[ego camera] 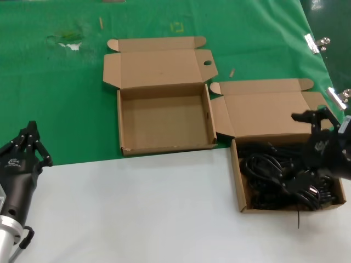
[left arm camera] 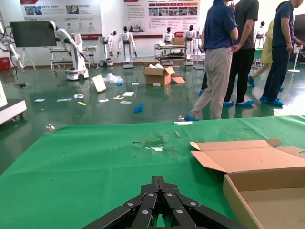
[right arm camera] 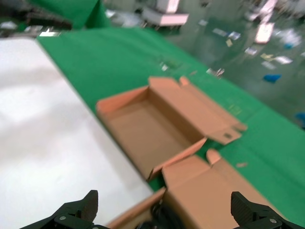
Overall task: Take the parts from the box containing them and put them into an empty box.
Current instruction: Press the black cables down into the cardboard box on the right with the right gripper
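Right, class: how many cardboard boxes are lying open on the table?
2. The empty box sits mid-table on the green cloth. The box holding the cords lies to its right, under the right gripper. None appear hidden.

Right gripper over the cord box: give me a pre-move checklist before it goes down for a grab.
1. Right gripper above the box of cords: ok.
2. Its fingers spread wide, as the right wrist view shows: ok.
3. Cords exposed, lid folded back: ok.
4. One cord bundle separable from the tangle: cannot tell.
5. Empty box open with nothing inside: ok.
6. Left gripper parked at the near left, away from both boxes: ok.
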`<act>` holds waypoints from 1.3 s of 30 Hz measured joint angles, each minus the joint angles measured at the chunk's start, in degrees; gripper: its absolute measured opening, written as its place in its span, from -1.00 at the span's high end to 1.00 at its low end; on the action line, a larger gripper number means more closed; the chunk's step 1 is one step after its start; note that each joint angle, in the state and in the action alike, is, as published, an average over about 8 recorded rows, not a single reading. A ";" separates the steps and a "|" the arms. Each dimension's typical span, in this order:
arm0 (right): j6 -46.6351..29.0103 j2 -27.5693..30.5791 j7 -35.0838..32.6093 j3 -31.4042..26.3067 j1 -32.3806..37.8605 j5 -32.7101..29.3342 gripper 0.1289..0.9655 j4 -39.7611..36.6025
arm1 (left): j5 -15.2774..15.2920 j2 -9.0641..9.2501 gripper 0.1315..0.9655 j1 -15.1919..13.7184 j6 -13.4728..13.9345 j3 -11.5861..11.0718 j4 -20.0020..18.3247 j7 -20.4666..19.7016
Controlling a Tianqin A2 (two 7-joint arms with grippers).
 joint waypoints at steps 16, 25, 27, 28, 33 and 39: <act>-14.84 0.28 1.82 1.42 2.67 -8.36 -1.00 -3.22 | 0.00 0.00 0.98 0.00 0.00 0.00 0.00 0.00; -17.74 -2.25 -1.09 1.89 2.70 -11.47 -1.00 -7.66 | 0.00 0.00 0.98 0.00 0.00 0.00 0.00 0.00; -17.95 -3.05 -1.50 1.96 2.89 -12.24 -1.00 -8.57 | 0.00 0.00 0.98 0.00 0.00 0.00 0.00 0.00; -18.03 -3.45 -1.63 1.98 3.03 -12.63 -1.00 -8.96 | 0.00 0.00 0.98 0.00 0.00 0.00 0.00 -0.01; -18.32 -5.59 -2.45 2.00 3.99 -14.55 -1.00 -10.90 | 0.02 0.00 0.98 0.00 0.00 0.00 0.00 -0.02; -18.30 -7.67 -4.97 2.08 4.36 -16.01 -1.00 -13.24 | 0.02 0.00 0.98 0.00 0.00 0.00 0.00 -0.03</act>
